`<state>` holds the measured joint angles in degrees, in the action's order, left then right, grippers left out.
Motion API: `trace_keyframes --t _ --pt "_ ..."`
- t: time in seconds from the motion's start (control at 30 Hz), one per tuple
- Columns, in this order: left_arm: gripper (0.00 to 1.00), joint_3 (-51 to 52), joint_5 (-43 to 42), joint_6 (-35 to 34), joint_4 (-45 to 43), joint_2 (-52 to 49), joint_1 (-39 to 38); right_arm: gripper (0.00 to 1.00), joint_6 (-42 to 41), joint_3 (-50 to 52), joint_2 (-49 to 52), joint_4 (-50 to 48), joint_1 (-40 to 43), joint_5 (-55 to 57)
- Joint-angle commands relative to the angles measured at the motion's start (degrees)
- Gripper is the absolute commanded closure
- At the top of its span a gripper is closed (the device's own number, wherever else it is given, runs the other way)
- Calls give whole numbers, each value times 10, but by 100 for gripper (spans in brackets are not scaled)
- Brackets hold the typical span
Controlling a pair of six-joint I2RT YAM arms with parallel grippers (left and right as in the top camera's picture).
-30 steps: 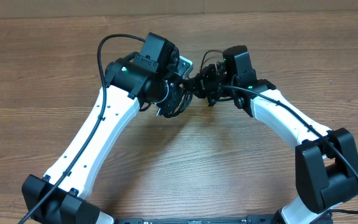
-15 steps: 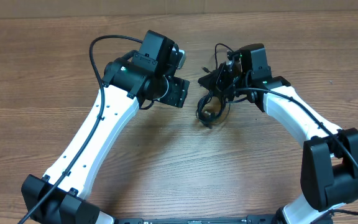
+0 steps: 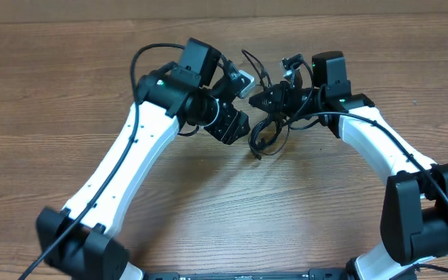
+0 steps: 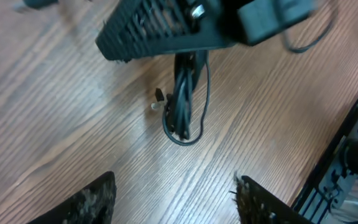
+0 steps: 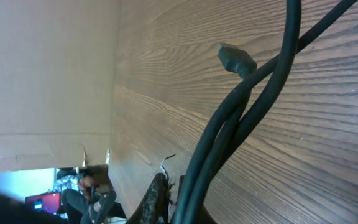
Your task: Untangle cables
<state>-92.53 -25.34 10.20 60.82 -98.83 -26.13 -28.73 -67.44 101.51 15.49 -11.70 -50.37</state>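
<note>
The cables (image 3: 264,136) are a bundle of thin black cords hanging from my right gripper (image 3: 275,98), which is shut on them above the table. Their lowest loop hangs above the wood. In the right wrist view the cables (image 5: 229,130) run up from between the shut fingers of the right gripper (image 5: 178,204), and one plug end (image 5: 236,59) sticks out. My left gripper (image 3: 243,104) stands open just left of the bundle, holding nothing. In the left wrist view the cables (image 4: 183,118) dangle ahead of the open left gripper (image 4: 176,208), with a small plug (image 4: 158,97) beside them.
The brown wooden table (image 3: 68,93) fills the view. A tan cardboard wall (image 3: 131,8) runs along its far edge. Both white arms reach in from the near edge, and their own thick black wires (image 3: 142,58) arc above them.
My left gripper has opened. The right gripper has pulled the bundle to the right and up. The left gripper has since tilted back toward the bundle.
</note>
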Motion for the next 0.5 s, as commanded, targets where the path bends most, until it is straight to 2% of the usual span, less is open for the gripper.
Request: trace_keyframes --t 0.0,0.27,0.47 --pt "39 -5 -41 20 -9 -45 2 96 18 -5 -21 -1 1 -25" --pt "39 -5 -119 14 -66 -112 2 96 18 -5 -21 1 1 -24" --pt "45 -5 -122 -15 -104 -115 -3 96 18 -5 -21 0 1 -22"
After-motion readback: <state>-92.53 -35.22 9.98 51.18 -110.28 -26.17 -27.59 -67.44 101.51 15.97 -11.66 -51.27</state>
